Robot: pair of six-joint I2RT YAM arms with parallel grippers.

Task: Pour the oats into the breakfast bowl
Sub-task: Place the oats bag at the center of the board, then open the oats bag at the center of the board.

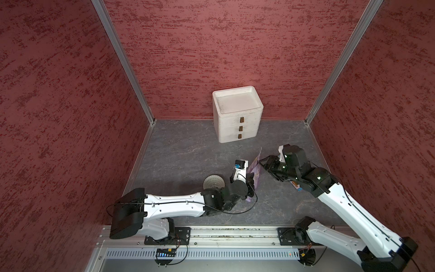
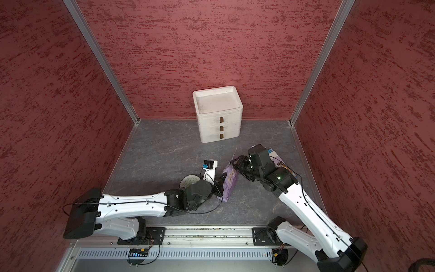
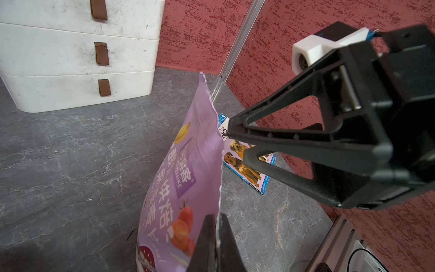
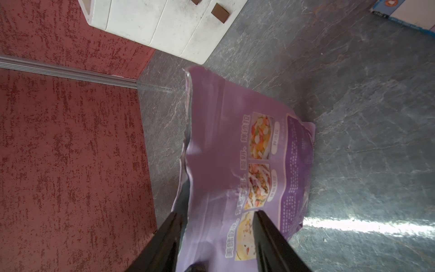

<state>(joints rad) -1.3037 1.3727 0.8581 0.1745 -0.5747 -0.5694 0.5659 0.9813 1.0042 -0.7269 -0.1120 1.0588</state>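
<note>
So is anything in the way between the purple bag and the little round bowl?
Only the left arm's black wrist sits between the soft lilac pouch and the small pale round bowl. The left claw grips the pouch's edge. Nothing else visible.

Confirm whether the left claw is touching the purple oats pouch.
Touching. The left wrist view shows the left claw pinched shut on the edge of the purple oats pouch, with no gap at either finger.

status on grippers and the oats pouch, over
Left gripper shut on pouch edge. Right gripper open beside its torn edge. Bowl partly behind left arm.
</note>
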